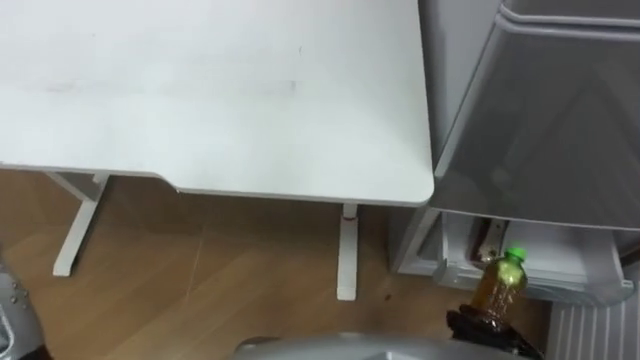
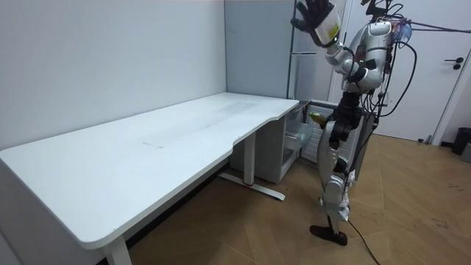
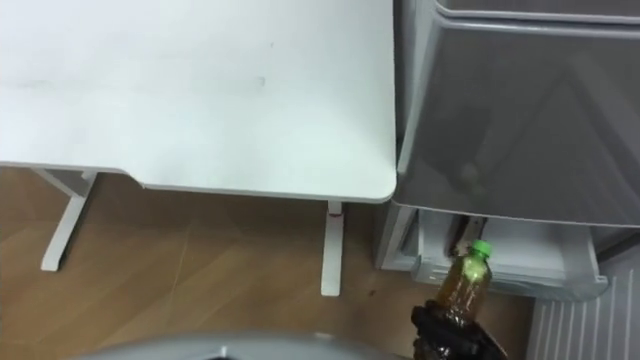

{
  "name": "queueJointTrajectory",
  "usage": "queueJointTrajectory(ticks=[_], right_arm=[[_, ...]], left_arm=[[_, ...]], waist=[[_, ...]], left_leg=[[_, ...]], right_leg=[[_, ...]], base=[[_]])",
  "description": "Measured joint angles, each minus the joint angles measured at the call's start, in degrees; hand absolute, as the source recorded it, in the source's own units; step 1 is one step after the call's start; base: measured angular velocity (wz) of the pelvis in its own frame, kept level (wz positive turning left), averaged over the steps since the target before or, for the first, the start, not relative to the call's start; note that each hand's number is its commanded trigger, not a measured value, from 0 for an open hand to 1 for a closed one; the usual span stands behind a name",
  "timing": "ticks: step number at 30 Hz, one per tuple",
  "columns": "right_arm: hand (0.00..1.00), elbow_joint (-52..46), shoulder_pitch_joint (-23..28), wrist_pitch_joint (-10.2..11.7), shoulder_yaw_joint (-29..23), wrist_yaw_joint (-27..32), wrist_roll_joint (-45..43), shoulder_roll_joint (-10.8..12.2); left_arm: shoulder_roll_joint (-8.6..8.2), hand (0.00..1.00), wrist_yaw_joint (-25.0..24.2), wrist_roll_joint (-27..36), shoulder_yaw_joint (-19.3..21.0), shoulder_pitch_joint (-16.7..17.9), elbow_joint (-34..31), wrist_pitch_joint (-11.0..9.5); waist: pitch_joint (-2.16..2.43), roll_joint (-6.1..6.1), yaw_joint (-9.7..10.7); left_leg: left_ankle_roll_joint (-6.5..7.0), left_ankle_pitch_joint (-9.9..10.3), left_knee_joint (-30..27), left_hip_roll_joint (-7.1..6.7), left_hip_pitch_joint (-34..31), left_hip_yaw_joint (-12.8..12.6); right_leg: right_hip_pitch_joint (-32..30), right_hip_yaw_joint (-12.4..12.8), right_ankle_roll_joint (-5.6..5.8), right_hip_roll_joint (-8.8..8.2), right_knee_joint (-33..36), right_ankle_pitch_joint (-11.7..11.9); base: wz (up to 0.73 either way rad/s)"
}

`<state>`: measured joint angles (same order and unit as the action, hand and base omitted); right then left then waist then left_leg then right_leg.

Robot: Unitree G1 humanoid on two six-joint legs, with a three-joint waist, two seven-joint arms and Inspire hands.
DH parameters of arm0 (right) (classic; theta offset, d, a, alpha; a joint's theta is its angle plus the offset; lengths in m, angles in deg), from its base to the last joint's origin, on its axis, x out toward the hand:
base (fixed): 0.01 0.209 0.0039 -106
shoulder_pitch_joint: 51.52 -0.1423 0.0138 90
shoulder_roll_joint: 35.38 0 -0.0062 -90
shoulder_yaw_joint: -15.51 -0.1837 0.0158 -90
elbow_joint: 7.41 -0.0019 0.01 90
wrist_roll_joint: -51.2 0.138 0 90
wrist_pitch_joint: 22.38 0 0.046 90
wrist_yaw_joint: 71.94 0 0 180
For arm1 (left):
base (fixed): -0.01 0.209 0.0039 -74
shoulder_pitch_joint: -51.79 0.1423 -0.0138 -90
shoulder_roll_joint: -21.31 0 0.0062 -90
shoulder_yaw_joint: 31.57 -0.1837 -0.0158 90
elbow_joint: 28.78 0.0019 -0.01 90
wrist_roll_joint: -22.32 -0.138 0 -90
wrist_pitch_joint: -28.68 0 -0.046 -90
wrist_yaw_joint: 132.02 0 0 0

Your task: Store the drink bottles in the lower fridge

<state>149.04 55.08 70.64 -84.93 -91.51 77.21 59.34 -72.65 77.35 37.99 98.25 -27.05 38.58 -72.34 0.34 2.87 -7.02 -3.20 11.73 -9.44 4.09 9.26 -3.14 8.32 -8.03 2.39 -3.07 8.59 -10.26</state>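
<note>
Wooden floor [image 1: 200, 290] is seen nearest. Above it an amber bottle [image 3: 465, 285] with a green cap is held tilted by the right hand [image 3: 450, 335], whose fingers are wrapped round its base. The bottle is poised just before the open lower fridge [image 3: 530, 265] and is not yet inside. No drinks are seen on the white desk [image 1: 200, 100] beyond, so this one is judged the last. By the fridge, the left hand [image 2: 316, 16] is raised high with its fingers spread.

Left hand [image 2: 318, 18] high, splayed; right hand [image 3: 446, 338] low
</note>
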Motion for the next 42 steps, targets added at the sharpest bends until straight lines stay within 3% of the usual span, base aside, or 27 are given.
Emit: queueJointTrajectory(ticks=[4, 8, 12, 14, 18, 23, 25, 27, 30, 34, 36, 38, 42], right_arm=[[1.00, 0.62, 2.01, -3.02, -0.04, 2.81, -0.04, 0.16], [1.00, 0.81, 2.66, -4.83, -0.99, 5.03, 0.94, 0.39], [1.00, 1.12, 2.07, -7.76, -0.80, 5.90, 0.66, 0.49], [1.00, 1.65, 2.16, -8.23, -0.34, 5.90, 0.90, 0.46], [1.00, 2.46, 1.20, -9.56, -0.15, 6.50, 1.21, 0.48], [1.00, 2.74, -0.07, -10.58, -0.41, 7.29, 3.83, 0.38], [1.00, 3.52, -1.06, -10.64, -0.45, 7.42, 5.32, 0.21], [1.00, 4.72, -2.11, -10.62, -0.45, 7.62, 7.02, 0.04], [1.00, 4.73, -2.88, -10.63, -0.41, 7.82, 9.49, 0.21], [1.00, 4.71, -5.25, -10.60, -0.02, 7.85, 11.58, 0.19], [1.00, 4.72, -6.72, -10.61, 0.84, 7.85, 15.59, 0.26], [1.00, 4.73, -8.07, -10.70, 0.89, 7.91, 17.84, 0.73], [1.00, 4.75, -10.97, -10.67, 2.81, 8.02, 22.19, 1.97]], left_arm=[[0.00, 0.00, 4.58, 6.35, 0.84, 2.98, 8.13, -0.01], [0.00, 0.00, 6.59, 13.20, 0.15, 6.63, 23.34, 0.52], [-0.11, 0.00, 7.48, 17.81, -4.62, 8.25, 38.70, 1.01], [-0.20, 0.00, 7.47, 19.86, -7.07, 8.67, 44.56, 1.25], [-1.45, 0.00, 6.44, 27.94, -13.21, 11.27, 53.97, 2.10], [-2.26, 0.00, 1.14, 28.53, -18.04, 12.15, 67.29, 3.87], [-2.62, 0.00, -1.76, 28.48, -18.05, 12.08, 72.20, 4.72], [-2.79, 0.00, -5.96, 26.47, -18.89, 11.98, 79.90, 6.37], [-2.98, 0.00, -11.09, 20.16, -21.09, 11.64, 86.16, 9.56], [-2.94, 0.00, -16.08, 9.38, -26.32, 10.26, 89.27, 13.30], [-2.93, 0.00, -19.17, 4.31, -29.97, 7.61, 89.57, 15.30], [-2.93, 0.00, -21.28, 0.79, -31.90, 5.53, 89.58, 16.46], [-2.89, 0.00, -25.70, -4.32, -34.45, 1.72, 88.99, 16.91]], waist=[[-0.12, 0.08, -0.26], [-0.08, 0.41, -0.12], [-0.01, -0.73, 0.39], [0.12, -0.93, 0.33], [0.17, -1.19, 0.55], [0.02, -0.76, 1.00], [0.02, -0.74, 1.12], [0.05, -0.81, 1.13], [0.01, -1.17, 1.27], [-0.04, -1.48, 2.80], [-0.06, -1.49, 3.86], [-0.17, -1.44, 4.54], [-0.23, -1.51, 5.39]], left_leg=[[0.00, 0.00, 0.16, -0.02, 0.13, -0.18], [-0.01, 0.01, 0.29, 0.15, 0.89, -1.30], [-0.06, 0.06, 0.83, 0.10, 0.90, -1.09], [-0.06, 0.20, 0.98, 0.11, 0.95, -0.91], [-0.02, 0.65, 1.14, 0.17, 1.24, -1.36], [-0.01, 0.81, 1.26, 0.19, 1.43, -1.35], [0.00, 0.84, 1.28, 0.19, 1.24, -1.36], [0.01, 1.09, 1.25, 0.24, 1.36, -1.66], [0.10, 1.29, 1.18, 0.21, 1.23, -1.72], [0.10, 1.29, 0.88, 0.19, 0.57, -1.62], [0.11, 1.28, 0.68, 0.19, 0.33, -1.60], [0.11, 1.27, 0.63, 0.19, 0.30, -1.67], [0.11, 1.27, 0.61, 0.24, 0.32, -3.05]], right_leg=[[-0.13, 0.24, 0.03, -0.02, 0.17, -0.20], [-0.36, 1.88, -0.02, 0.22, 0.27, -0.20], [-0.58, 1.69, 0.00, 0.16, 0.55, -0.19], [-0.46, 1.71, 0.02, 0.22, 0.56, -0.18], [-0.15, 1.86, 0.07, 0.24, 1.09, -0.17], [0.22, 1.54, 0.14, 0.22, 0.72, -0.22], [0.17, 1.59, 0.15, 0.23, 0.34, -0.22], [0.18, 1.86, 0.15, 0.28, 0.27, -0.22], [0.06, 1.87, 0.20, 0.23, 0.15, -0.25], [-0.26, 1.71, 0.26, 0.23, 0.17, -0.29], [-0.35, 1.75, 0.30, 0.23, 0.15, -0.32], [-0.41, 1.90, 0.32, 0.25, 0.16, -0.33], [-1.28, 3.25, 0.33, 0.40, 0.31, -0.34]], base=[[-0.04], [-0.18], [0.01], [-0.02], [-0.03], [0.01], [-0.02], [-0.05], [0.00], [0.03], [0.00], [0.00], [-0.17]])
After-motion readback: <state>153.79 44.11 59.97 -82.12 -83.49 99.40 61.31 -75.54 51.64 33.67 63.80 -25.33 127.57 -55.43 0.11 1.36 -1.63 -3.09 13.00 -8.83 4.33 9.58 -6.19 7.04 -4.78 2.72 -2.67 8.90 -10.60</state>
